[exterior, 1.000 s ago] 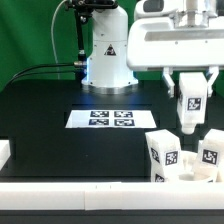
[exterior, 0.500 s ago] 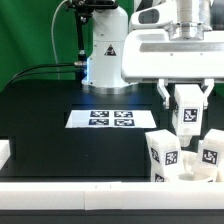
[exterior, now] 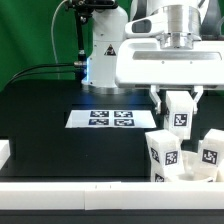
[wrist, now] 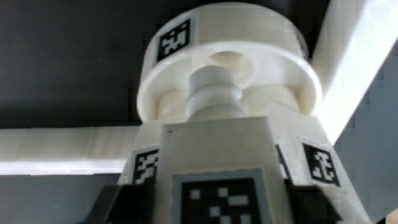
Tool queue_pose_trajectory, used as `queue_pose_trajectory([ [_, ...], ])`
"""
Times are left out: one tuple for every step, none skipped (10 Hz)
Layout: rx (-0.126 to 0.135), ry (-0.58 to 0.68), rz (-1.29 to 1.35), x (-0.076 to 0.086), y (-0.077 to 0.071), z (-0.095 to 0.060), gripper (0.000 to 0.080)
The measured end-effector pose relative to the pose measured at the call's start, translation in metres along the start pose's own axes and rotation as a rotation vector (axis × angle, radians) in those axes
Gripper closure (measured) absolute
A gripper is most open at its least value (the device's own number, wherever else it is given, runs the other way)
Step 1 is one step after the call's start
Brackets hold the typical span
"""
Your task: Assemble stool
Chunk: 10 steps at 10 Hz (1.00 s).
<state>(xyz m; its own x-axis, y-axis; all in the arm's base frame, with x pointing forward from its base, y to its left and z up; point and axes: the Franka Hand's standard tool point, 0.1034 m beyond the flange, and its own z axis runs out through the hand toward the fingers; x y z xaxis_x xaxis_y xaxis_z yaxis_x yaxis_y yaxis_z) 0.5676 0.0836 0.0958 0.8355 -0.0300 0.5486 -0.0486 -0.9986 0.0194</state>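
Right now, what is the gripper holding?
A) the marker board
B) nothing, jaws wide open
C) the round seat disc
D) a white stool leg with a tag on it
D: in the exterior view the gripper is closed on a white tagged leg, lifted above the two legs already upright on the stool.

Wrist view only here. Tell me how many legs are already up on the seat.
Observer: Two. On the seat, one leg stands upright toward the exterior view's left, and the other leg toward its right.
Operator: Place my held leg against them.
Observer: The held leg, clamped in the gripper, sits higher in the picture, between those two.
Operator: Name what else lies on the table.
Observer: The marker board, flat, toward the exterior view's left.
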Motion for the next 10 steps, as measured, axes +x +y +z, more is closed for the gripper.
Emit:
queue_pose_trajectory([
  [0.000,-0.001,0.005,-0.001,-0.002,0.002,0.0463],
  [-0.001,-0.007,0.009,-0.005,-0.006,0.004,0.0463],
  [-0.002,-0.011,0.011,-0.008,-0.007,0.006,0.0463],
  [-0.002,-0.014,0.007,-0.011,-0.008,0.008,0.0463],
  [-0.003,-0.013,0.003,-0.012,-0.008,0.009,0.0463],
  [-0.005,-0.021,-0.002,-0.016,-0.008,0.012,0.0463],
  [-0.007,-0.027,-0.006,-0.020,-0.008,0.014,0.0463],
  [-0.007,-0.023,-0.008,-0.021,-0.009,0.016,0.0463],
  [-0.008,-0.019,-0.003,-0.022,-0.009,0.016,0.0463],
  [-0.009,-0.020,-0.001,-0.022,-0.009,0.017,0.0463],
])
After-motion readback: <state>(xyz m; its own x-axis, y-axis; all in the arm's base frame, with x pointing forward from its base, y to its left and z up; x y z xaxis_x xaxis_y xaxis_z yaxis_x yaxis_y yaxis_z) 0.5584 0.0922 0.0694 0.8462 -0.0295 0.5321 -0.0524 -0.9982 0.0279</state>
